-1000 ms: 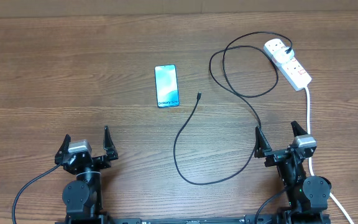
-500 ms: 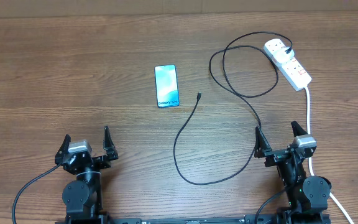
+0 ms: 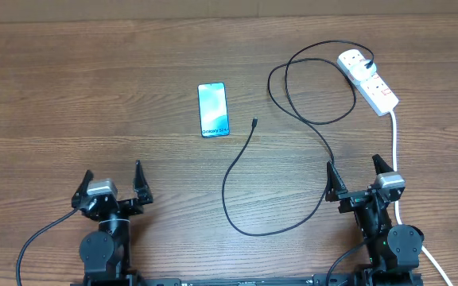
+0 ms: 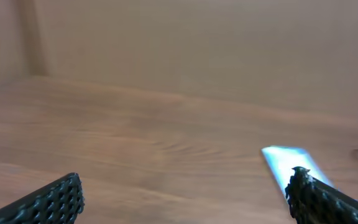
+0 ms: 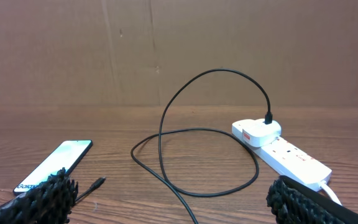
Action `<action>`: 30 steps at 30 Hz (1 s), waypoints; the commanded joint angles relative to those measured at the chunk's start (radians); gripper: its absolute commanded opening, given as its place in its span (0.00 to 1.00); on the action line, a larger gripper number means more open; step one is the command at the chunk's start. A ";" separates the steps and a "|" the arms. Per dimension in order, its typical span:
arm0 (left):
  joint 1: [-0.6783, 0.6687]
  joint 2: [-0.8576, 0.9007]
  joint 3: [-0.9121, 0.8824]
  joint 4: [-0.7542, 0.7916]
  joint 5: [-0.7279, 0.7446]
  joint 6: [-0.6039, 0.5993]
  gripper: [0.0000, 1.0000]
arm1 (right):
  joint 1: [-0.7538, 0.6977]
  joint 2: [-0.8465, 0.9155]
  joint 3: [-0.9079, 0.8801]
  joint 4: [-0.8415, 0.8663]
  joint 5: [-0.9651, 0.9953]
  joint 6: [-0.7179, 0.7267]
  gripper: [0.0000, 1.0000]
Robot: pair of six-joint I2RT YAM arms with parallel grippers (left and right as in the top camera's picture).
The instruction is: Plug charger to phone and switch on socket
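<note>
**Operator:** Where does the phone lie from my arms?

**Describer:** The phone (image 3: pixel 213 110) lies flat on the wooden table (image 3: pixel 70 95), screen up, ahead of your left gripper (image 3: pixel 110 173) and a little to its right. Its long axis runs straight away from you, and the short edge beside the "Galaxy" text faces you. Your left arm is the nearer one to it.

**Operator:** And the charger?

**Describer:** The charger cable (image 3: pixel 247 137) is thin and black. Its connector tip (image 3: pixel 254 121) lies just to the right of the phone, apart from it and pointing away from you. From there the cable runs back toward you, curves right in a wide loop between your grippers, then loops away to a white plug (image 3: pixel 355 60). The plug is seated in the far end of the power strip (image 3: pixel 370 79), at the far right. Your right arm is the nearer one to the tip and to the strip.

**Operator:** What are my grippers doing?

**Describer:** Both sit at the near edge with their fingers spread wide. They hold nothing and touch nothing.

**Operator:** So what does the first move turn on?

**Describer:** Probably the tip's direction. It points away from you, and the phone's port is most likely on the near short edge, so the tip already points the right way to go in.
</note>
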 commanded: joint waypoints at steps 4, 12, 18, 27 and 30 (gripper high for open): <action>0.004 -0.010 -0.004 0.109 0.409 -0.499 1.00 | 0.008 -0.007 -0.010 0.004 0.005 0.003 1.00; 0.004 -0.010 0.002 0.559 0.436 -0.637 1.00 | 0.008 -0.007 -0.010 0.004 0.005 0.003 1.00; 0.004 0.008 0.214 0.392 0.411 -0.557 1.00 | 0.008 -0.007 -0.010 0.004 0.006 0.003 1.00; 0.004 0.280 0.635 -0.098 0.412 -0.341 1.00 | 0.008 -0.007 -0.010 0.004 0.006 0.002 1.00; 0.004 0.517 0.905 -0.425 0.431 -0.276 1.00 | 0.008 -0.007 -0.010 0.004 0.005 0.003 1.00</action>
